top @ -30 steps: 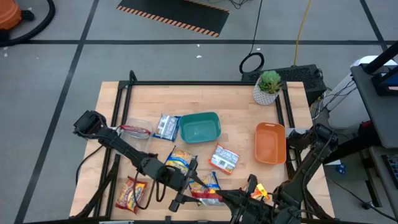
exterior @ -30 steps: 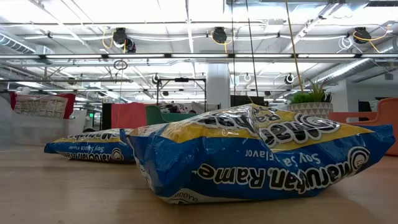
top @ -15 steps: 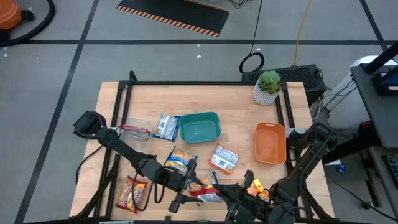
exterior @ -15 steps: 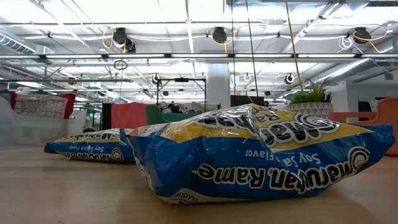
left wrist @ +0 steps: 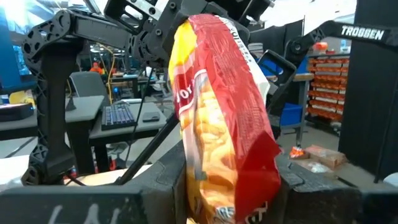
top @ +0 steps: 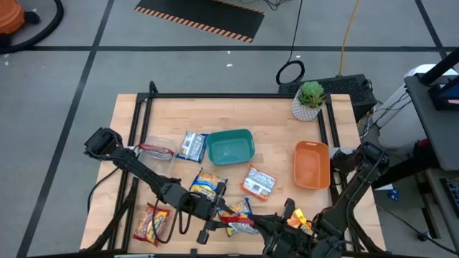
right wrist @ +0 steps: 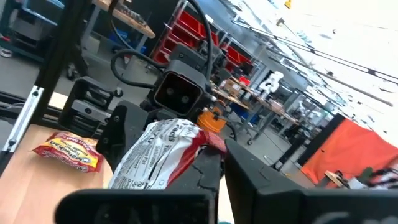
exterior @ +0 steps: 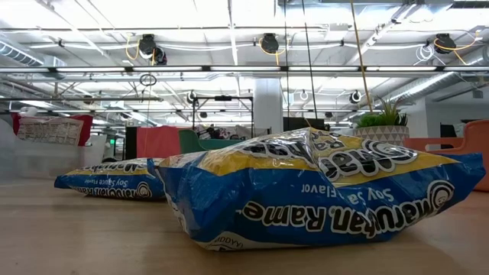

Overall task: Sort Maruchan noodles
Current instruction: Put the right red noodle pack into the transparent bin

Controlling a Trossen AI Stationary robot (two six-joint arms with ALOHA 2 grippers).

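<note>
Red packet [left wrist: 221,118] stands upright between left fingers [left wrist: 165,186].

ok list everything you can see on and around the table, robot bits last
Red packet: one, red and yellow, clamped in the left gripper, meeting the right gripper at the near edge.
Other noodle packets: blue one left of the bin; yellow-blue one mid-table; white-orange one right of it; red one near-left corner.
Teal bin: one, centre.
Orange tray: one, right side.
Clear container: one, left.
Potted plant: one, far-right corner.
Left gripper: shut on the red packet.
Right gripper: at the same packet.
</note>
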